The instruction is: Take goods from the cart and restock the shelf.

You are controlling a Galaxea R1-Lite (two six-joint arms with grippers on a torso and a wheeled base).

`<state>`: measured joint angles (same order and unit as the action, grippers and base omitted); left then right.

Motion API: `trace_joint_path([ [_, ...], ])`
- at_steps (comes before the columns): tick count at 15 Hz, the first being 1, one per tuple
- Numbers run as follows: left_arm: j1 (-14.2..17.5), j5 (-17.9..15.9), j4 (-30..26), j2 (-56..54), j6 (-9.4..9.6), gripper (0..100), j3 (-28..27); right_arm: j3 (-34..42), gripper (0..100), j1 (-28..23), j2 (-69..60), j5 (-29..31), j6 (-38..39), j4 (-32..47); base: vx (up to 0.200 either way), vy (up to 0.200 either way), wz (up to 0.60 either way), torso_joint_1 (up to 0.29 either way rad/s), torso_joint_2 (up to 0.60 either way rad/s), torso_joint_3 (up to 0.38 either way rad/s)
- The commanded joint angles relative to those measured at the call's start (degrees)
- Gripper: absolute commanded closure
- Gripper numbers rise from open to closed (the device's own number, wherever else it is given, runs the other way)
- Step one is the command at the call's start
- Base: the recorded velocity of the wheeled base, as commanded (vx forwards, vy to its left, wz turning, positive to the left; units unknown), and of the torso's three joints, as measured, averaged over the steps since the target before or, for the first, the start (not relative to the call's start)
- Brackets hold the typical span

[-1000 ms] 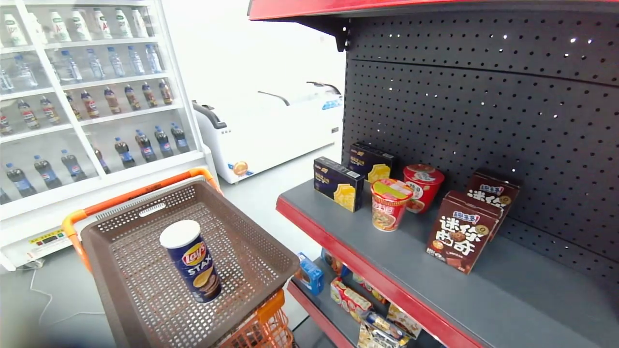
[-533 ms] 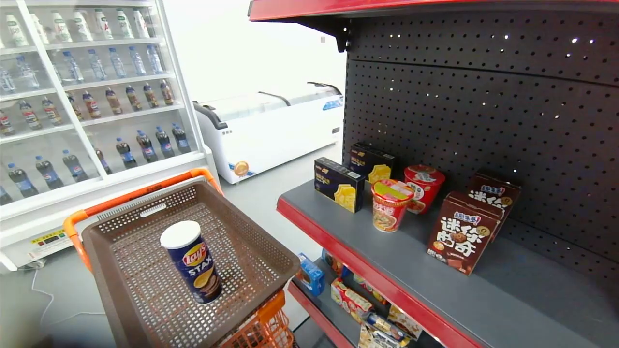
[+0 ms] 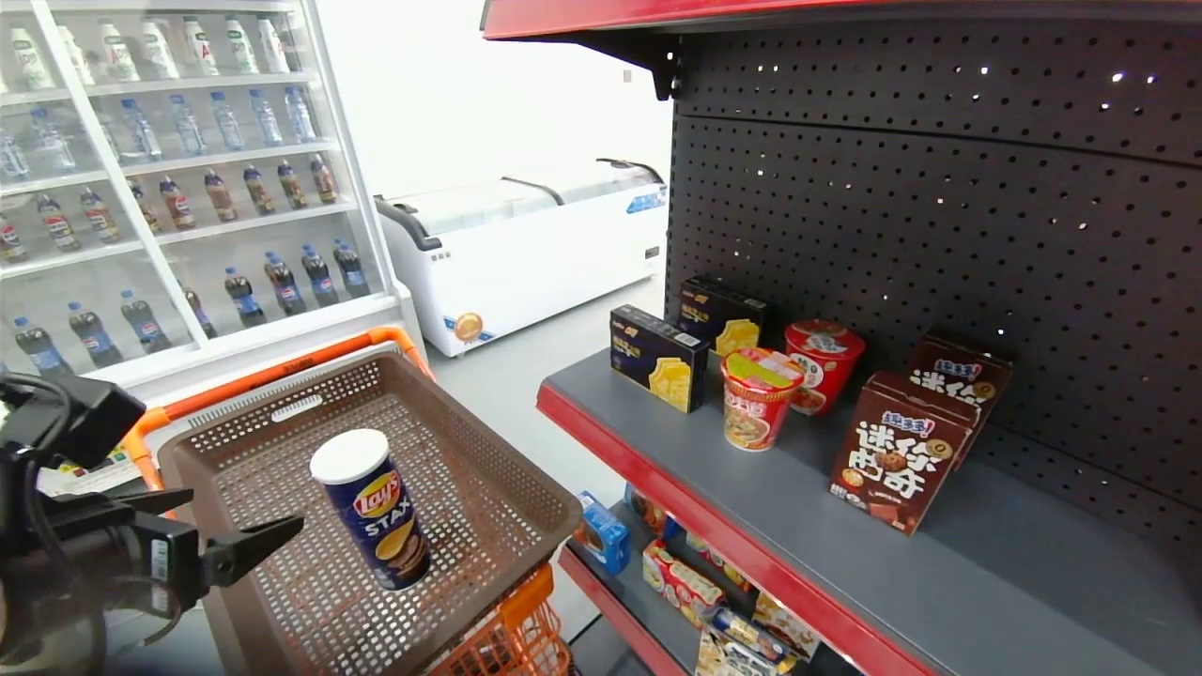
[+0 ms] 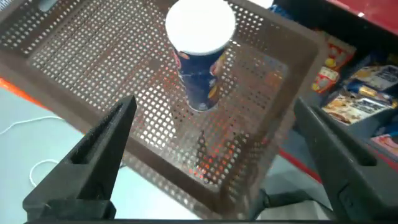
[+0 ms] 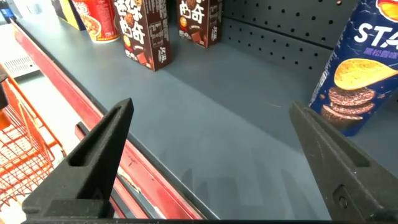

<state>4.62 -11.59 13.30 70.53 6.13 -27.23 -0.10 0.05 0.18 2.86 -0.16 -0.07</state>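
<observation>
A big shelf (image 3: 939, 563) with a red front edge and a dark back wall (image 3: 939, 235) full of little holes stands on the right. On the far left is a tall glass fridge (image 3: 169, 188) with rows of bottles. A white freezer (image 3: 526, 253) sits low on the floor between the fridge and the shelf. In front of the fridge is the cart (image 3: 512, 648), with an orange handle (image 3: 272, 376) and a brown basket (image 3: 488, 451) on top. The left gripper (image 3: 246, 507) is at the left side of the basket, just above its rim. Its fingers (image 3: 258, 543) are spread wide and hold nothing. The left wrist view looks down between them into the basket (image 4: 74, 56). The right gripper (image 5: 211, 107) hangs over a bare gray part of the shelf (image 5: 205, 130). Its fingers (image 5: 99, 155) are wide apart too, with nothing between them. On the shelf two brown boxes (image 3: 892, 460) stand one behind the other. Two blue boxes (image 3: 657, 357) stand the same way near the left end. The chip can (image 3: 371, 507) is in the middle of the basket, upright, with a white lid. It is near the left gripper but not touching it. In the left wrist view the chip can (image 4: 200, 56) shows past the open fingers. A second chip can (image 5: 364, 68) stands on the shelf close to the right gripper. Two noodle cups (image 3: 759, 396) stand between the blue boxes and the brown boxes. Small snack packs lie on the lower shelf (image 3: 601, 573).
</observation>
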Motion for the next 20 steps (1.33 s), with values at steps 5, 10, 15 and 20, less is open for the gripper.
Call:
trace_joint_path([
  [5, -0.31, -0.8, 19.4, 25.0, 0.46, 0, 4.21, 0.01, 0, 0.04, 0.08, -0.05, -0.02, -0.01, 0.0, 0.0, 0.0, 0.0, 0.0, 0.0],
  [10, -2.07, -0.98, 32.14, 35.99, 0.2, 0, 5.61, 0.01, 0, 0.04, 0.08, -0.05, -0.02, -0.01, 0.0, 0.0, 0.0, 0.0, 0.0, 0.0],
  [15, -4.01, -0.89, 54.73, 45.48, 0.9, 0, 12.91, 0.01, 0, 0.04, 0.08, -0.05, -0.02, -0.01, 0.0, 0.0, 0.0, 0.0, 0.0, 0.0],
  [20, -4.62, -0.8, 67.91, 51.81, 0.99, 0, 14.14, 0.01, 0, 0.04, 0.08, -0.05, -0.02, -0.01, 0.0, 0.0, 0.0, 0.0, 0.0, 0.0],
])
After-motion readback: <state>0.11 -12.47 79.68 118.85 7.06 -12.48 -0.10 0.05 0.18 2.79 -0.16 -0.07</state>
